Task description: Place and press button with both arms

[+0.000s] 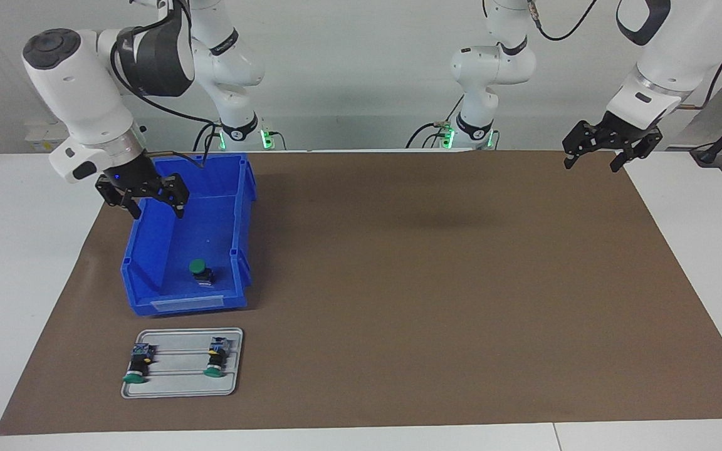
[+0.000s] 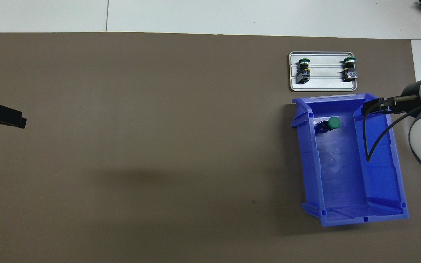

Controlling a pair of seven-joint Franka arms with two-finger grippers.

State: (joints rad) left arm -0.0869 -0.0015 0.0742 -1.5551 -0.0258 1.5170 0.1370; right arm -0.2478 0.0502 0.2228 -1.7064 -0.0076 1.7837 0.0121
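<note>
My right gripper [image 1: 145, 202] hangs in the air over the blue bin [image 1: 148, 263], above the bin's side wall at the right arm's end of the table. Its fingers [image 1: 179, 210] are spread and hold nothing.

The button [image 1: 200, 272] stands in the bin with its green cap up, close to the end wall farthest from me. It is well apart from those fingers, low on the bin floor, with nothing touching it.

Farther from me than the bin, a grey tray [image 1: 180, 389] carries two more green-capped buttons [image 1: 138, 365], lying on their sides and apart from each other.

My left gripper [image 1: 594, 158] waits in the air over the brown mat [image 1: 449, 294] at the left arm's end of the table, fingers spread, nothing between them.
</note>
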